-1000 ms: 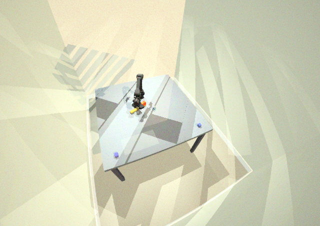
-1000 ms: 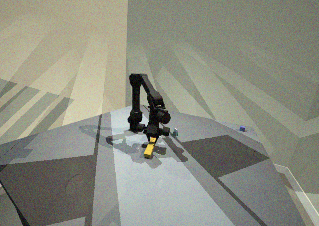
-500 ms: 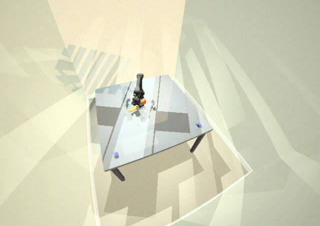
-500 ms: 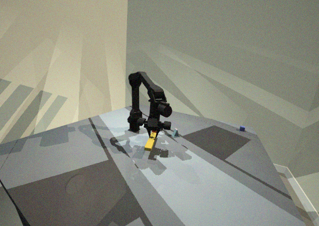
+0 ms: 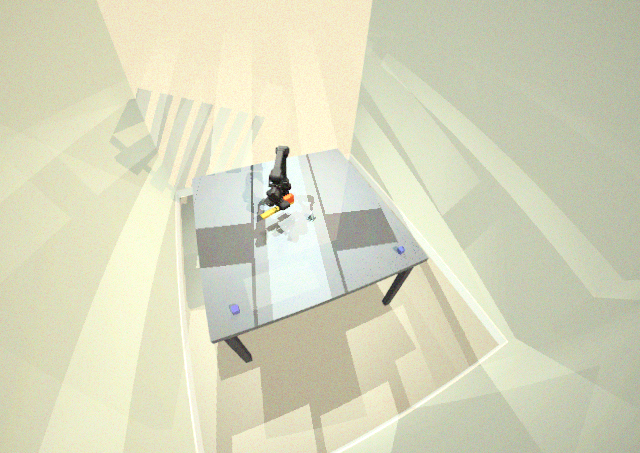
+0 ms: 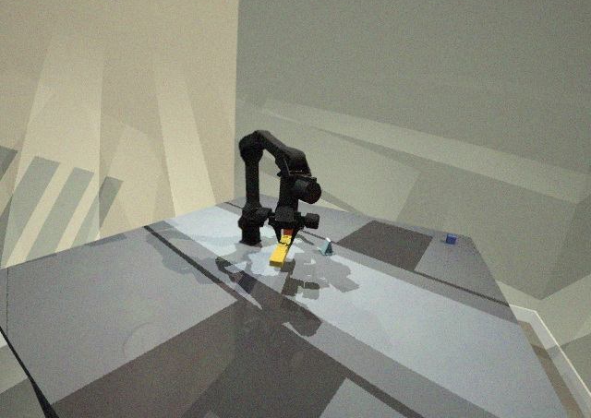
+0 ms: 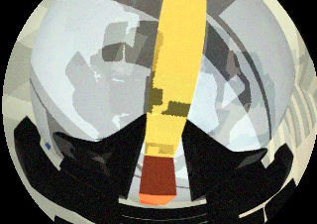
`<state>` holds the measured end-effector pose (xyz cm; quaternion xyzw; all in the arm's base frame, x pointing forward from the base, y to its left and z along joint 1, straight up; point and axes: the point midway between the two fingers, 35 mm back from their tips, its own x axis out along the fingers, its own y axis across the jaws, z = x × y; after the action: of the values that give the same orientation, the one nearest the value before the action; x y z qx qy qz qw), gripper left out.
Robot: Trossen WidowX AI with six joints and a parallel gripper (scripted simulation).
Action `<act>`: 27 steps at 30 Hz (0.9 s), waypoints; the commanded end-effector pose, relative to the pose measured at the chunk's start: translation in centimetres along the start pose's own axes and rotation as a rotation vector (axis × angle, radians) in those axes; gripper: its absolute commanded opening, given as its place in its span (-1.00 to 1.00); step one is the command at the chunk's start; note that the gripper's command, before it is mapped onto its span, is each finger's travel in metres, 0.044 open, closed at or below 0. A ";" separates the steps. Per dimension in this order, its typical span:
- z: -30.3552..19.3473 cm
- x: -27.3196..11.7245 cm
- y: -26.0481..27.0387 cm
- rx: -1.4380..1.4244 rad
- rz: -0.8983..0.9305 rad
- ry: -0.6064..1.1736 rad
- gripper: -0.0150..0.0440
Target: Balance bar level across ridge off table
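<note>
Held up over the table (image 5: pixel 289 283) (image 6: pixel 143 284) (image 7: pixel 64 51): a yellow bar (image 5: pixel 269 212) (image 6: pixel 279 255) (image 7: pixel 178 46) with an orange-red end, clasped in the partly closed gripper (image 5: pixel 280 208) (image 6: pixel 286 238) (image 7: pixel 165 120). Near the bar but apart, on the table: the small teal ridge (image 5: pixel 311 216) (image 6: pixel 327 247), bearing nothing. Farther out, near separate table corners: one blue block (image 5: pixel 400 249) (image 6: pixel 451 238) (image 7: pixel 48 146) and another blue block (image 5: pixel 234 309).

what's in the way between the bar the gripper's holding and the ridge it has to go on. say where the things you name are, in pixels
Nothing visible stands between them. The gripper (image 5: pixel 283 206) (image 6: pixel 285 242) (image 7: pixel 165 120) is shut on the yellow and orange bar (image 5: pixel 269 212) (image 6: pixel 280 254) (image 7: pixel 180 46), and the small teal ridge (image 5: pixel 311 217) (image 6: pixel 327 247) is off to one side, with only tabletop (image 5: pixel 289 283) (image 6: pixel 429 304) showing in between. The two blue cubes (image 5: pixel 235 309) (image 5: pixel 400 249) look well away from that gap.
</note>
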<state>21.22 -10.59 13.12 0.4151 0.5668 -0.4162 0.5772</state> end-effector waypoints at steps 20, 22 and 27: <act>-2.7 -1.9 4.4 0.338 0.015 0.001 -0.49; -3.2 -2.0 4.9 0.381 0.015 0.002 -0.49; -4.4 -2.0 6.2 0.491 0.016 0.004 -0.49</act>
<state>25.01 -5.66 14.87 0.5263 0.4699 -0.5186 0.4830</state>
